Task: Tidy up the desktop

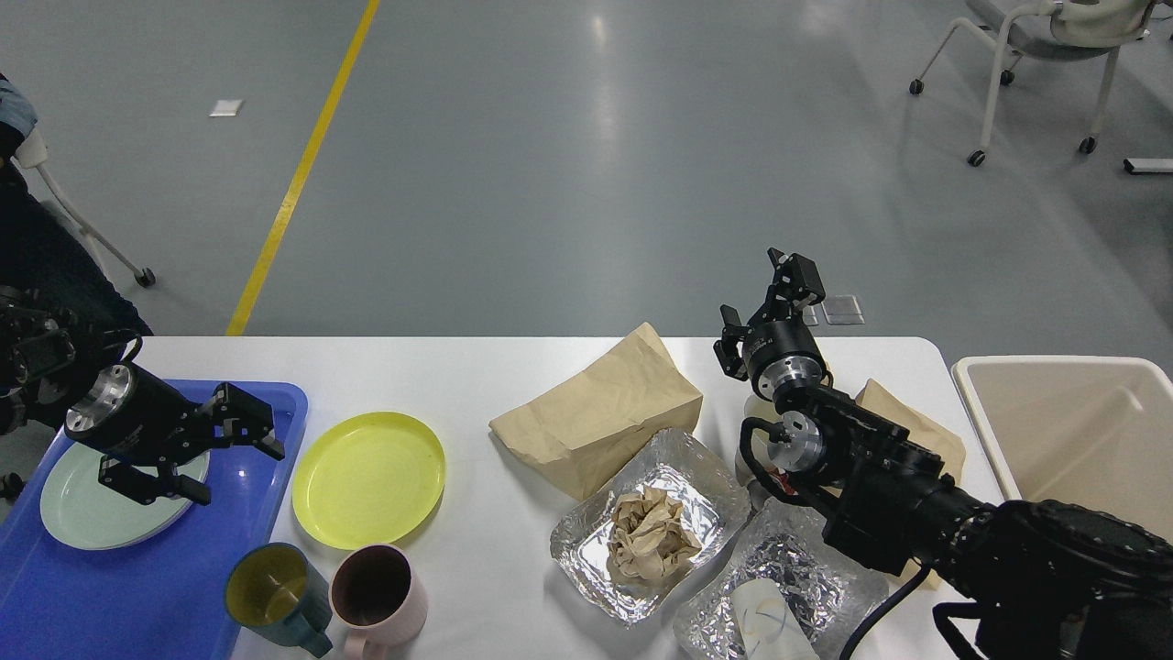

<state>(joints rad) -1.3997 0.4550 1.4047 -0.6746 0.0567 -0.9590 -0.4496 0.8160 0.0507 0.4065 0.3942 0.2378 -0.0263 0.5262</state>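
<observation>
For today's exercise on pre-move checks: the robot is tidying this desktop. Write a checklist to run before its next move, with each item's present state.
1. Left gripper open and holding nothing: ok.
2. Right gripper open, holding nothing: ok.
3. Blue tray has room beside the pale green plate: ok.
4. Yellow plate bare and near the left gripper: ok.
5. Beige bin open by the desktop: ok.
6. Cups empty: cannot tell.
</observation>
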